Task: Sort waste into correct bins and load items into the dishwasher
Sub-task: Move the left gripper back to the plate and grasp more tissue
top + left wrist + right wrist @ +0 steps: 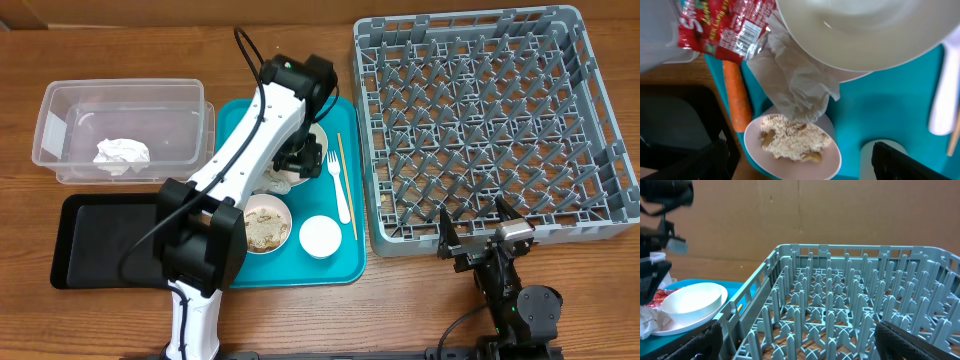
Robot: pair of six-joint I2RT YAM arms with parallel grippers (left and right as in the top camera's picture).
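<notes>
My left gripper hangs open and empty over the teal tray. In the left wrist view its fingers straddle a pink bowl of rice scraps. Beyond that lie a crumpled white napkin, an orange carrot, a red wrapper and a white bowl. The small white cup, white fork and wooden stick lie on the tray's right side. My right gripper is open and empty at the front edge of the grey dish rack, whose pegs fill the right wrist view.
The clear tub at the back left holds one crumpled napkin. The black tray lies in front of it, partly under my left arm. The right wrist view shows the white bowl on a plate to the left of the rack.
</notes>
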